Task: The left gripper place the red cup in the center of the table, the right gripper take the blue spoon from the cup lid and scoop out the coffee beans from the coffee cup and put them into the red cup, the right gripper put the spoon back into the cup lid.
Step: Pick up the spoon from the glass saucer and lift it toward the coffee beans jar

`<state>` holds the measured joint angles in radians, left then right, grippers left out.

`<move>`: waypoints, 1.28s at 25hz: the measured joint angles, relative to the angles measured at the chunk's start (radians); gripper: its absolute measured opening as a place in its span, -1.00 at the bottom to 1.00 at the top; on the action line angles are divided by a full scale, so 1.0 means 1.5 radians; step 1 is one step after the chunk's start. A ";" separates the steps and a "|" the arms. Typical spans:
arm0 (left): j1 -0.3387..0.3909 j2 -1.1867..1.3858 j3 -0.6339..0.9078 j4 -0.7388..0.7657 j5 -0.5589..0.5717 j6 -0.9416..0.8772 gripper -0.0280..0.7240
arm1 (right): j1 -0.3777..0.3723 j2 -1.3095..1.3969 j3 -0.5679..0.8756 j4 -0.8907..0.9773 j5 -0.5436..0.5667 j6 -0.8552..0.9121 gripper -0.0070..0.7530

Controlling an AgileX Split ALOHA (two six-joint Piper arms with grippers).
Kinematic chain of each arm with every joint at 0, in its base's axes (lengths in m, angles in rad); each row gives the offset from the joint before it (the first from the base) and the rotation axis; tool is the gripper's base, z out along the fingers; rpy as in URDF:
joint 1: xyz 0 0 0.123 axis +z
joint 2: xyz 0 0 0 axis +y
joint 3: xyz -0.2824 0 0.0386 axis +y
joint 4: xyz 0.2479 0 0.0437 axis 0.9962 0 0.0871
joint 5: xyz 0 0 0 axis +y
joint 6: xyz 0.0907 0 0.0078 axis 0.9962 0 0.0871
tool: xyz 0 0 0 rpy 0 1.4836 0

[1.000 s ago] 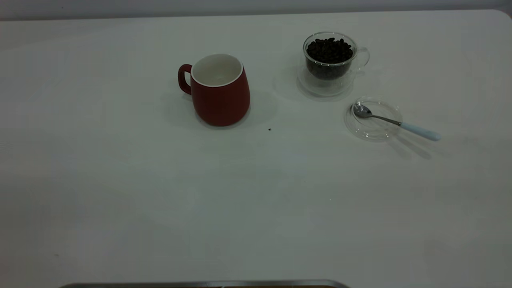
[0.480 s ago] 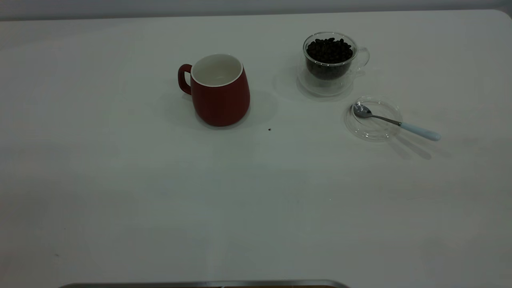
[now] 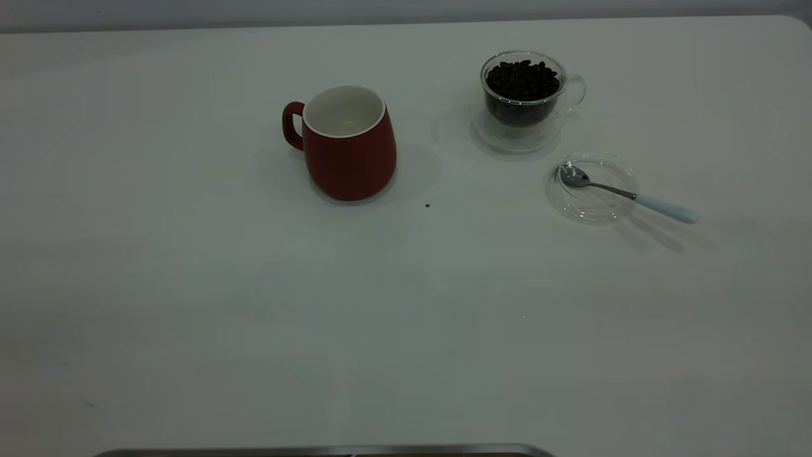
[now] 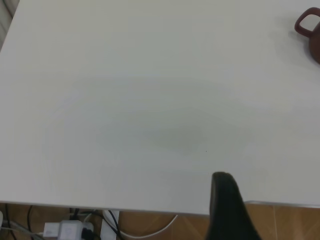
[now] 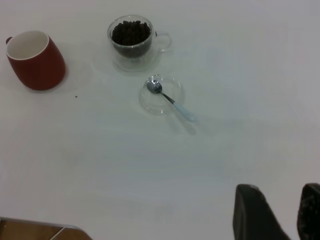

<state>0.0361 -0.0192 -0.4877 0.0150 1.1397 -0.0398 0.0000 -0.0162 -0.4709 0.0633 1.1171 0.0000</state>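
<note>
- I have the desk (image 3: 190, 317), white and plain, carrying everything; I'll place the rest from the red cup.
- The red cup (image 3: 347, 143) stands upright near the desk's middle, toward the far side in my exterior view. Its loop handle points away from the glassware, and its white inside looks bare.
- The coffee cup (image 3: 523, 95) stands upright, well apart from the red cup on the side away from that handle and a little farther back. It is clear glass on a flared base, and its own handle faces away from the red cup.
- My right hand (image 5: 280, 212) shows only in its wrist view as two dark fingers with a gap between them, gripping nothing, far from the red cup and off beyond the lid.
- My left hand (image 4: 227, 207) shows only as one dark finger over the desk's edge, well apart from the red cup's handle; it is open.
- The cup lid (image 3: 591, 187) lies flat just beside the coffee cup, farther from the red cup and nearer the front.
- The coffee beans (image 3: 523, 79) heap to the coffee cup's rim.
- The blue spoon (image 3: 628, 193) has its bowl resting in the lid, the pale handle reaching out over the rim away from the red cup.
- A dark speck (image 3: 427, 205) lies on the desk near the red cup's base, on the glassware side.
</note>
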 joint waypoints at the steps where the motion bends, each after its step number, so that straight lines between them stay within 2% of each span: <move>1: 0.000 0.000 0.000 0.000 0.000 0.000 0.40 | 0.000 0.000 0.000 0.001 0.000 0.000 -0.29; 7: 0.000 0.000 0.000 0.000 0.000 0.000 0.40 | 0.000 0.021 -0.010 0.024 -0.027 -0.008 -0.22; 14: 0.000 0.000 0.000 0.000 0.001 0.000 0.40 | 0.000 0.258 -0.015 0.105 -0.222 -0.015 0.26; 18: 0.000 0.000 0.000 0.000 0.001 0.000 0.40 | 0.000 0.447 -0.015 0.176 -0.310 -0.051 0.35; 28: 0.000 0.000 0.000 0.000 0.002 0.001 0.40 | 0.000 0.859 -0.016 0.506 -0.557 -0.382 0.36; 32: 0.000 0.000 0.000 0.000 0.002 0.001 0.40 | -0.001 1.003 -0.029 0.669 -0.599 -0.534 0.35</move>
<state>0.0361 -0.0192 -0.4877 0.0150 1.1427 -0.0385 -0.0013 1.4877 -0.5137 1.0668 0.2184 -0.8003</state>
